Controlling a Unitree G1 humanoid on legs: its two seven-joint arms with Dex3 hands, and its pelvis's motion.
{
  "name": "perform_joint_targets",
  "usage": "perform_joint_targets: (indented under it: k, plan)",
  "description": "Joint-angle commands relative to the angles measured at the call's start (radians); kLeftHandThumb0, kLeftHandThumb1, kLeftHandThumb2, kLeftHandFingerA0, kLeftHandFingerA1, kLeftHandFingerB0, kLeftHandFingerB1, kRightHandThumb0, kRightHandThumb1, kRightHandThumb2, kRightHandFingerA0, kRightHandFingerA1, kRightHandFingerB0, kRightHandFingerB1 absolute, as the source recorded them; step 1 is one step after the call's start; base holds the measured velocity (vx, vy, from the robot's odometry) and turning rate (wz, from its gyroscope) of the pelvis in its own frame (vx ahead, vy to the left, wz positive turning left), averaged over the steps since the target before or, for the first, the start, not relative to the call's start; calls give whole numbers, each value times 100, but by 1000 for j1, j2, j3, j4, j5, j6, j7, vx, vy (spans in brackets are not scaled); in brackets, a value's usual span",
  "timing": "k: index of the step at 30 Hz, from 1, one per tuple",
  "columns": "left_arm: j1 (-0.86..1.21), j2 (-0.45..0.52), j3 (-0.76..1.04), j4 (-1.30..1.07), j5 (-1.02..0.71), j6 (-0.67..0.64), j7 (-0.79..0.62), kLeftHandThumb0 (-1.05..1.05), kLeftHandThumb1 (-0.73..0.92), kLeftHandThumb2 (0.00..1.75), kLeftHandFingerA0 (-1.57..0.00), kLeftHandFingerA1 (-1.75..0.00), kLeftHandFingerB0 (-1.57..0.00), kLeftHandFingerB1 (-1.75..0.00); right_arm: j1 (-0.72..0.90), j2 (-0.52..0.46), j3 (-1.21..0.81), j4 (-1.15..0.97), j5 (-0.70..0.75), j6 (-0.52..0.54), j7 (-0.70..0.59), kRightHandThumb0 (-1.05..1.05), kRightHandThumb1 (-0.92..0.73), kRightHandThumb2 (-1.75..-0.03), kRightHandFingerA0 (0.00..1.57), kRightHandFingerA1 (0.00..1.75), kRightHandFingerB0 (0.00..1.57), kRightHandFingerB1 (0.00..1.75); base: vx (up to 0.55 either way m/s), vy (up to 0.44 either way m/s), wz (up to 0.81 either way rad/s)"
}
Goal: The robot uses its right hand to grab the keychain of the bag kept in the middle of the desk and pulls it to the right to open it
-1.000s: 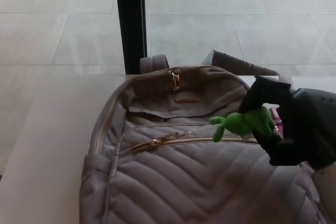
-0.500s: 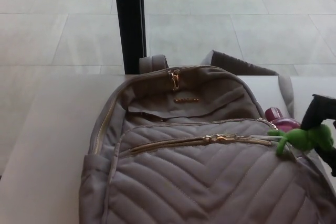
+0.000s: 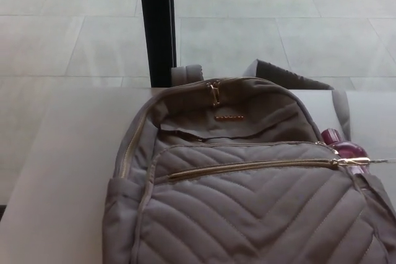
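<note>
A grey quilted backpack (image 3: pixel 247 202) lies on the white desk (image 3: pixel 68 171) in the middle of the head view. Its front pocket zip (image 3: pixel 247 168) runs as a gold line across the bag, with the gold slider (image 3: pixel 349 162) at the far right end. A thin cord leads from the slider off the right edge of the picture. The green keychain figure is out of the picture. A second gold zip pull (image 3: pixel 214 93) hangs at the top of the bag. Neither hand shows.
A dark pink bottle (image 3: pixel 344 149) sits in the bag's right side pocket. A black post (image 3: pixel 157 26) stands behind the desk, with pale floor tiles beyond. A grey shoulder strap (image 3: pixel 291 77) lies behind the bag.
The right hand with the green keychain has gone out of view to the right. The zip slider has travelled from the middle to the right end. The camera view has shifted slightly.
</note>
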Motion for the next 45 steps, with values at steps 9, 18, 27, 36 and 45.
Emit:
perform_joint_targets:
  k: [9, 18, 27, 36, 45]
  plan:
    - [14, 4, -5, 11, 1, 27, 7, -86, 92, 75, -70, -61, -63, -48, 212, -133, -77, -48, 247, 29, 290, -86, -56, -58, 0, 0, 0, 0, 0, 0, 0]
    - [14, 4, -14, 11, 11, 45, 14, -84, 92, 77, -69, -62, -62, -46, 253, -139, -213, 11, 454, 80, 401, -102, -62, -94, 0, 29, 0, 11, 0, 0, 0]
    - [31, 1, -5, 8, 0, 28, 3, -84, 92, 76, -67, -61, -60, -46, 233, -69, -482, 260, 539, 108, 203, -92, -53, -93, 0, 30, 0, 15, 0, 0, 0]
    - [31, 2, 13, 18, -16, 35, 1, -90, 92, 74, -70, -64, -61, -48, 222, -77, -703, 789, 641, 240, 30, -53, -56, -56, 108, 145, 0, 45, 0, 0, 0]
    - [47, 20, 17, 14, -19, 45, -5, -93, 92, 75, -63, -64, -58, -48, 362, -124, -582, 1024, 592, 209, 206, -53, -58, -79, 16, 68, 13, 55, 0, 0, 0]
